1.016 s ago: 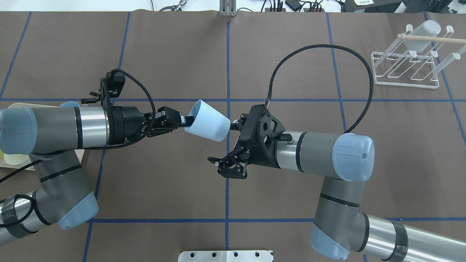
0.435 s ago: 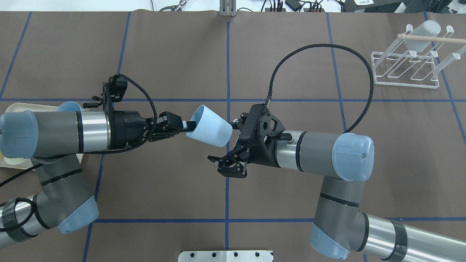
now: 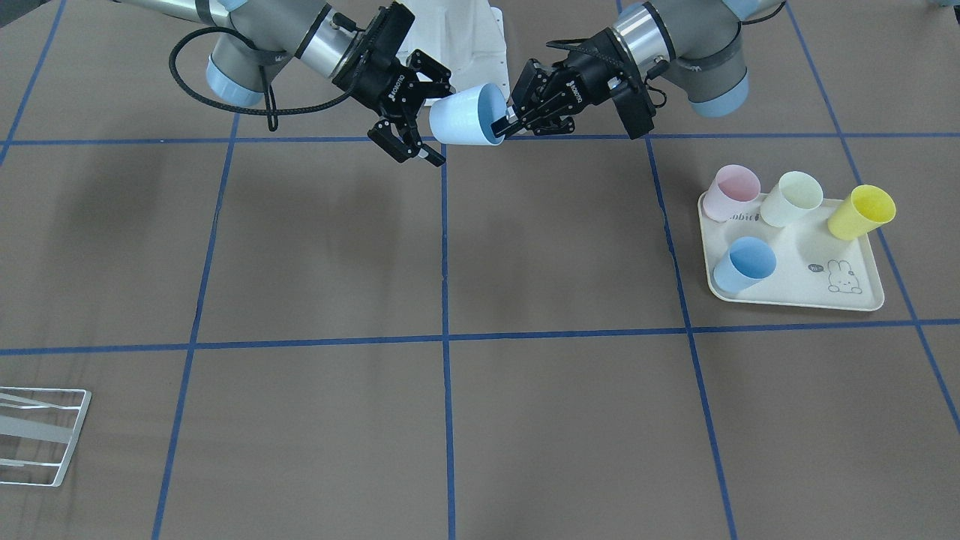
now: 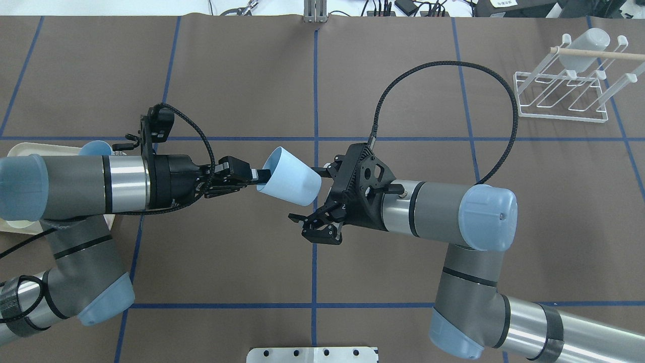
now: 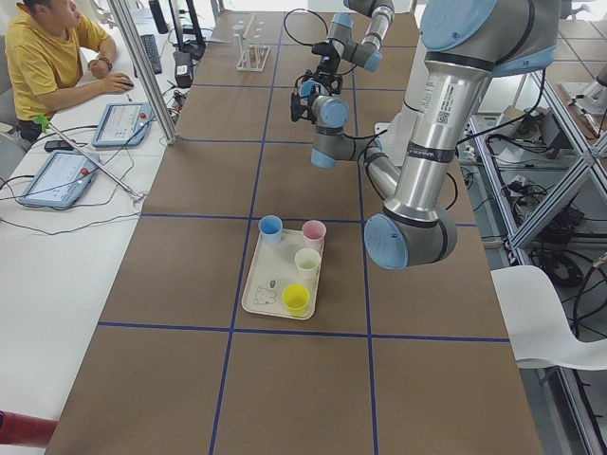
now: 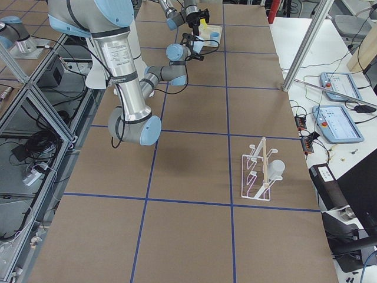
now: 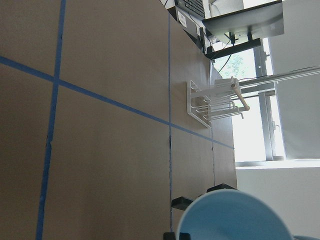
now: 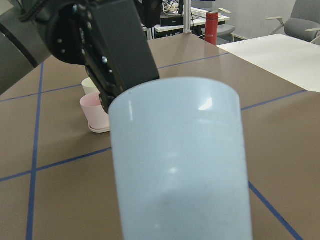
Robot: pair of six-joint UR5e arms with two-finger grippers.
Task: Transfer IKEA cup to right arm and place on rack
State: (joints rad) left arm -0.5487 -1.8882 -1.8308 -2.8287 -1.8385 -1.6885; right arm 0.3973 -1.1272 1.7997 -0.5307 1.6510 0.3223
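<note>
The light blue IKEA cup (image 4: 291, 176) hangs on its side above the table's middle. My left gripper (image 4: 261, 175) is shut on the cup's rim, one finger inside the mouth; the front view shows this same left gripper (image 3: 507, 120) pinching the cup (image 3: 465, 115). The right arm's gripper (image 4: 315, 199) is open, one finger on each side of the cup's base end, without touching it as far as I can see. In the right wrist view the cup (image 8: 180, 160) fills the middle of the frame. The white wire rack (image 4: 559, 108) stands at the far right.
A white cup (image 4: 579, 48) hangs on the rack under a wooden rod. A cream tray (image 3: 795, 296) on my left side holds pink, cream, yellow and blue cups. A black cable (image 4: 453, 70) loops above the right wrist. A person sits at a side desk (image 5: 57, 57).
My left arm has shifted the cup only slightly, and its base still sits between the right gripper's open fingers. The right arm has barely shifted.
</note>
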